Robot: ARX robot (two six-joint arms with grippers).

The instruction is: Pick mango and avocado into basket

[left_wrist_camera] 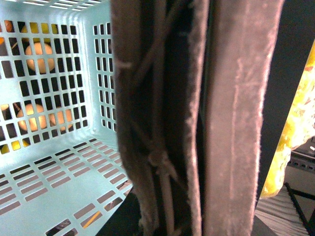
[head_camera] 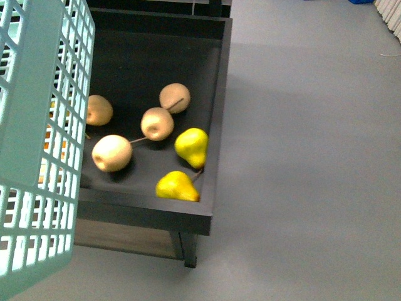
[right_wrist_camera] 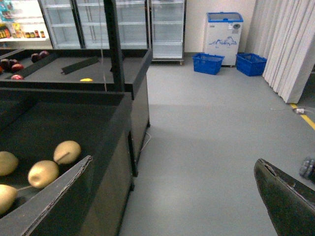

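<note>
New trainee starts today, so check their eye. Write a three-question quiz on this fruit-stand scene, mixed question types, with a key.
1. How many yellow pears lie in the black display tray in the front view?
2. True or false: the right gripper is shut.
3. In the front view, on which side of the tray does the teal basket show? A left, B right, C behind.

Key:
1. Two.
2. False: its jaws stand open with nothing between them.
3. A.

Grey floor (right_wrist_camera: 206, 147); white chest freezer (right_wrist_camera: 224, 37) at back wall; glass-door fridges (right_wrist_camera: 167, 29) beside freezer; 2 blue crates (right_wrist_camera: 206, 63) in front; pale curtain (right_wrist_camera: 290, 49) nr it.
</note>
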